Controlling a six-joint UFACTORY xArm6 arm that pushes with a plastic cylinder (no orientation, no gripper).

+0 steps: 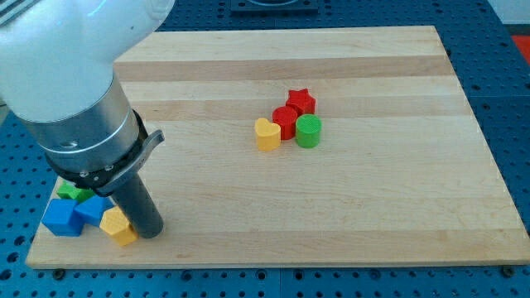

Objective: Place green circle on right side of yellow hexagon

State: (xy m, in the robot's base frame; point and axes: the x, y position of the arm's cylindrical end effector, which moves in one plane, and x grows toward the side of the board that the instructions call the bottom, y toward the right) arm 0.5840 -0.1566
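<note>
The green circle (308,131) stands near the board's middle, touching a red round block (286,122) on its left. A red star (301,102) sits just above them and a yellow heart (267,134) lies to the left of the red round block. The yellow hexagon (118,226) is at the board's bottom left corner. My tip (151,233) rests right beside the yellow hexagon, on its right, touching or almost touching it. The green circle is far to the right and up from my tip.
Two blue blocks (63,218) (90,210) and a green block (73,192) crowd the bottom left corner next to the yellow hexagon, partly under the arm's large white and grey body (74,99). The board's bottom edge (273,263) is close below my tip.
</note>
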